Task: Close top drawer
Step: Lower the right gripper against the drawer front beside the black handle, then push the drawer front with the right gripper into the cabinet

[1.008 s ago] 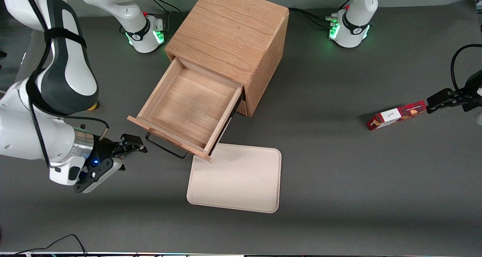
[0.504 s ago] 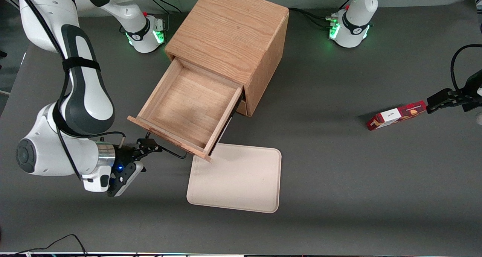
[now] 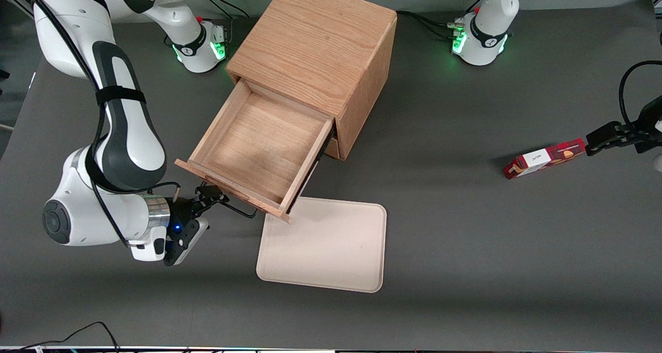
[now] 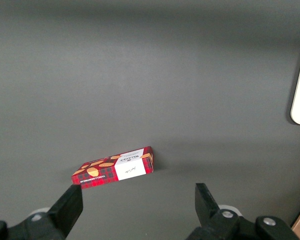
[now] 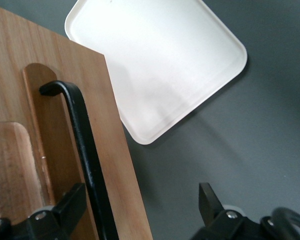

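The top drawer stands pulled far out of the light-oak cabinet and holds nothing. Its thin black wire handle runs along the drawer front, on the side nearer the front camera. My right gripper is open at the handle's end toward the working arm, right at the drawer front. In the right wrist view the gripper straddles the edge of the drawer front. The handle passes close beside one finger; I cannot tell whether they touch.
A cream tray lies flat on the table just in front of the drawer, nearer the front camera, also in the right wrist view. A red snack box lies toward the parked arm's end of the table.
The right arm has swung in toward the cabinet, carrying the gripper from beside the drawer up to the handle's end. The drawer has not moved.
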